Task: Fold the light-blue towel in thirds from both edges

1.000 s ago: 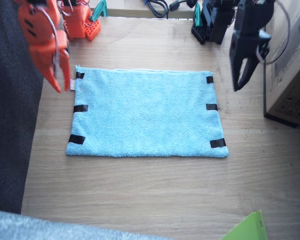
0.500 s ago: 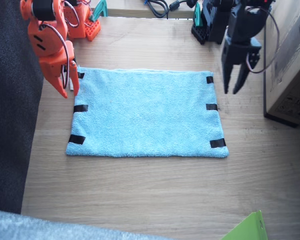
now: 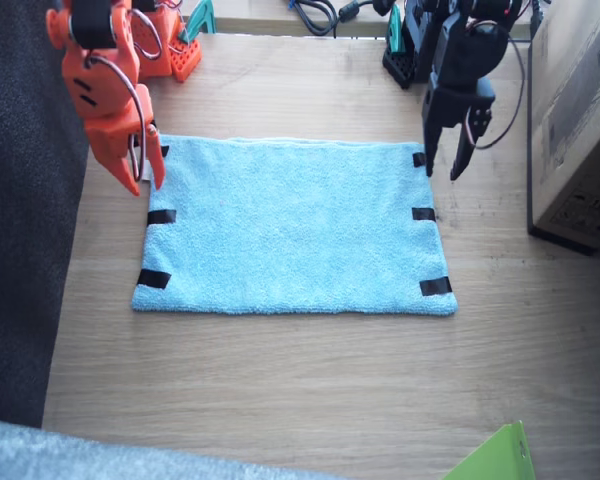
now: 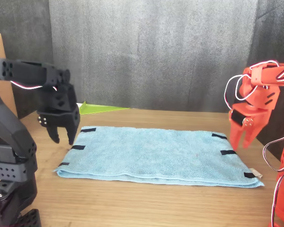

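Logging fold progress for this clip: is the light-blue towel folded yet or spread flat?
Spread flat. The light-blue towel lies as one open rectangle, with black tape strips showing along both short sides and neither side turned over.

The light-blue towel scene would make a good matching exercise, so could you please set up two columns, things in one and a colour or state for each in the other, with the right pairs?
Things:
1. light-blue towel
2. left gripper
3. right gripper
4. cardboard box

Colours or states:
A. orange, jaws open above one short edge
B. spread flat on the table, not yet folded
C. stands at the table's side, beyond the black arm
D. black, jaws open above the other short edge

Pairs: 1-B, 2-D, 3-A, 4-C
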Available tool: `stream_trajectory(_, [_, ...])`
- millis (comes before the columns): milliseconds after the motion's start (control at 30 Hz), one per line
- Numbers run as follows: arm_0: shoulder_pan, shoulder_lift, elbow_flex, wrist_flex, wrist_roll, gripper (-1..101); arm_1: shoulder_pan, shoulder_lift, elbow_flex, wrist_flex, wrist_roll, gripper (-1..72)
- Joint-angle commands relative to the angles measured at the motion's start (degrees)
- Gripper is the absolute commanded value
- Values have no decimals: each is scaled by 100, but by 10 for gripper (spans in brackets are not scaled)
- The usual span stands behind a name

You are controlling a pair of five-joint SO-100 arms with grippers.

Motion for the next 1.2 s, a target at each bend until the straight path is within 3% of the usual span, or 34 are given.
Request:
stream_trajectory(0, [-62, -237, -272, 9, 26, 242, 53, 114, 0, -18, 35, 170])
stream_trajectory(1167, [-176, -1485, -1169, 677, 193, 256, 114, -413, 589, -387, -79, 189])
